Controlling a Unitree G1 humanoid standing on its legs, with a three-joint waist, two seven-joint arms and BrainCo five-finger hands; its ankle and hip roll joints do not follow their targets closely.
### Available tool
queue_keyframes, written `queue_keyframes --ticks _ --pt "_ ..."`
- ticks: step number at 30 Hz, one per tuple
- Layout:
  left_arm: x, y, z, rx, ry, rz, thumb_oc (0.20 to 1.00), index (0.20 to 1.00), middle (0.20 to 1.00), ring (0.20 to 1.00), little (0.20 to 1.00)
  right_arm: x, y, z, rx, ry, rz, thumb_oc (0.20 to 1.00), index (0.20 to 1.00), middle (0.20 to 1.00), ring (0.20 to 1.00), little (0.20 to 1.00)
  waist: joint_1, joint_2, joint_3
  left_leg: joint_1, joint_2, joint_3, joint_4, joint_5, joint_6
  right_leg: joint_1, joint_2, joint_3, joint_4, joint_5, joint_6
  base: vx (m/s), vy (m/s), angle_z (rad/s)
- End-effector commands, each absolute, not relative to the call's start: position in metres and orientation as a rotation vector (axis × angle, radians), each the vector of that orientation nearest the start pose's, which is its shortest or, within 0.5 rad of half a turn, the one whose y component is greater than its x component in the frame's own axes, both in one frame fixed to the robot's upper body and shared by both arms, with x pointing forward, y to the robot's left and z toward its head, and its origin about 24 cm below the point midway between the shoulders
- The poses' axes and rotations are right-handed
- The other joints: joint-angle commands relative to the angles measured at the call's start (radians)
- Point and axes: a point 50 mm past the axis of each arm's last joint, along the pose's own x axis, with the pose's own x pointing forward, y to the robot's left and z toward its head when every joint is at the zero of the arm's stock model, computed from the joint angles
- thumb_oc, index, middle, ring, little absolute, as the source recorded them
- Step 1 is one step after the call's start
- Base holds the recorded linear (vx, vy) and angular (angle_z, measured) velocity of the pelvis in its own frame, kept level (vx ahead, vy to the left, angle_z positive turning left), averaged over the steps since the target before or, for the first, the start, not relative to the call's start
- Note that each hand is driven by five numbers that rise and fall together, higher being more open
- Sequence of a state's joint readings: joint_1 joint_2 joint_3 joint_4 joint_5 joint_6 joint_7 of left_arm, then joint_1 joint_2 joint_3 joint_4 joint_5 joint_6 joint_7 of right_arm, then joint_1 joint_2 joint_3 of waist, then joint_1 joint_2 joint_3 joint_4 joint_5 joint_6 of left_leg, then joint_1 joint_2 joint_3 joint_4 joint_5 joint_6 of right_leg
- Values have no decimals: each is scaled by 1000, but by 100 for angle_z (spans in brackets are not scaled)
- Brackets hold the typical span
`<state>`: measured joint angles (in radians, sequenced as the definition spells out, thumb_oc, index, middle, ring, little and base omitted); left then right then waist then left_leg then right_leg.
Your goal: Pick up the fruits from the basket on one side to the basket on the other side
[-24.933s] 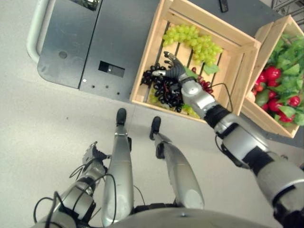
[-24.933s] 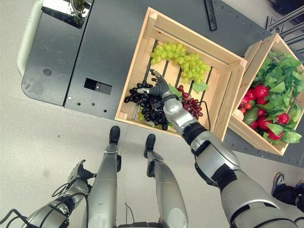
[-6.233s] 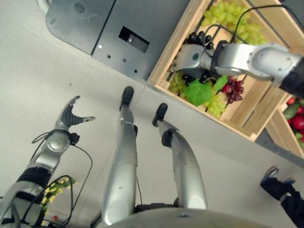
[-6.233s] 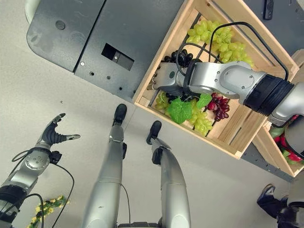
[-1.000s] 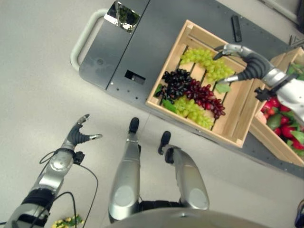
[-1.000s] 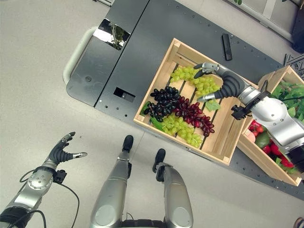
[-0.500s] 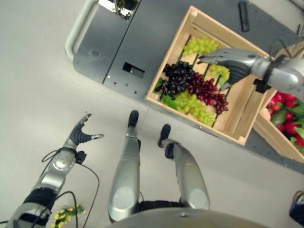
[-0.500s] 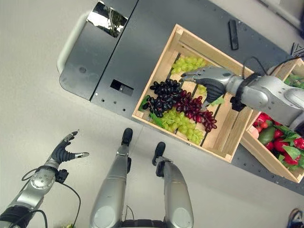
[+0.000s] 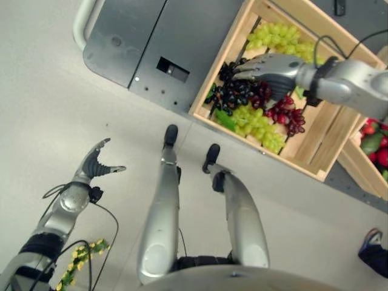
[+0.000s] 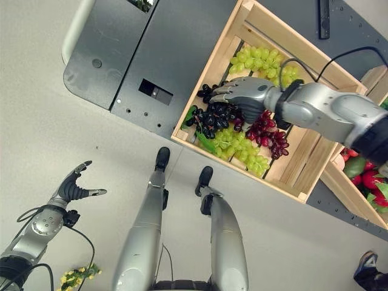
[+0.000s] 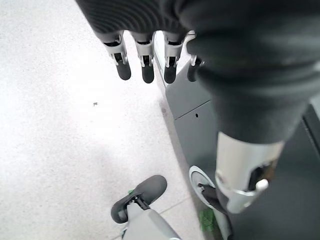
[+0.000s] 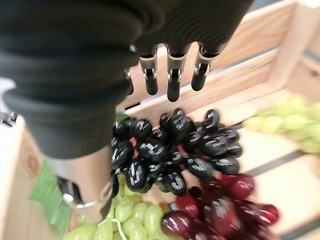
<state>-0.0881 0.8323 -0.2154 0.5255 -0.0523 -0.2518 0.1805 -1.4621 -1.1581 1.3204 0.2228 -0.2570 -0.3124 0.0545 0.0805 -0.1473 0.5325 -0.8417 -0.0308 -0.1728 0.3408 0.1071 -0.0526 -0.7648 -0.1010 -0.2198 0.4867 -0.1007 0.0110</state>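
Observation:
A slatted wooden crate (image 9: 205,103) on a grey platform holds several grape bunches. Black grapes (image 9: 233,96) lie at its near left, with red grapes (image 9: 286,116) beside them. One bunch of green grapes (image 9: 259,128) lies at the front and another (image 9: 280,35) at the back. My right hand (image 9: 271,66) hovers open just over the black grapes (image 12: 170,150), with its straight fingers (image 12: 172,82) pointing towards the crate's left wall. I cannot tell whether they touch the bunch. My left hand (image 9: 94,168) hangs open over the floor at the lower left, holding nothing.
A second wooden crate (image 10: 344,189) with red and green vegetables stands against the first on the right. The grey platform (image 9: 133,42) has a handle bar at its left end. Yellow flowers (image 9: 79,267) lie on the floor at lower left. A person's shoe (image 9: 371,247) shows at lower right.
My right hand has swung from over the far green grapes to over the black grapes at the crate's near left. The camera has shifted. My left hand has moved up a little.

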Motion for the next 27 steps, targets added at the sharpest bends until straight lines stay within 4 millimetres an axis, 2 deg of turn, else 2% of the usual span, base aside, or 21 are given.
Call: queue_keyframes --ticks 1,10,15,21,26,27 --pt "242 334 48 852 142 156 1000 1000 1000 1000 1000 336 -160 279 -1955 -649 564 1000 1000 1000 1000 1000 -5 -29 -12 -64 -30 52 65 -30 11 -72 -13 3 -106 190 75 0 0 0" --pt "248 328 52 833 105 165 1000 1000 1000 1000 1000 340 -154 270 -1963 -663 563 1000 1000 1000 1000 1000 -13 -26 -12 -120 -32 52 88 -39 13 -129 -8 13 -95 191 75 6 0 -1" --pt "255 321 55 811 73 166 1000 1000 1000 1000 1000 352 -152 259 -1973 -644 525 1000 1000 1000 1000 1000 -6 -2 -12 -143 -38 55 88 -40 15 -152 -10 17 -92 189 73 4 -1 -2" --pt "256 322 55 810 72 189 1000 1000 1000 1000 1000 352 -144 259 -1960 -690 518 1000 1000 1000 1000 1000 -7 12 -12 -153 -39 60 86 -42 17 -171 -9 24 -88 191 71 0 0 0" --pt "257 322 55 812 71 193 1000 1000 1000 1000 1000 352 -145 257 -1960 -698 508 1000 1000 1000 1000 1000 -8 16 -12 -156 -39 63 78 -40 17 -177 -7 29 -88 191 72 1 2 -2" --pt "257 320 56 809 64 186 1000 1000 1000 1000 1000 352 -145 256 -1963 -695 511 890 890 890 890 890 -8 16 -12 -157 -39 63 77 -39 17 -179 -7 30 -89 192 72 0 0 0"
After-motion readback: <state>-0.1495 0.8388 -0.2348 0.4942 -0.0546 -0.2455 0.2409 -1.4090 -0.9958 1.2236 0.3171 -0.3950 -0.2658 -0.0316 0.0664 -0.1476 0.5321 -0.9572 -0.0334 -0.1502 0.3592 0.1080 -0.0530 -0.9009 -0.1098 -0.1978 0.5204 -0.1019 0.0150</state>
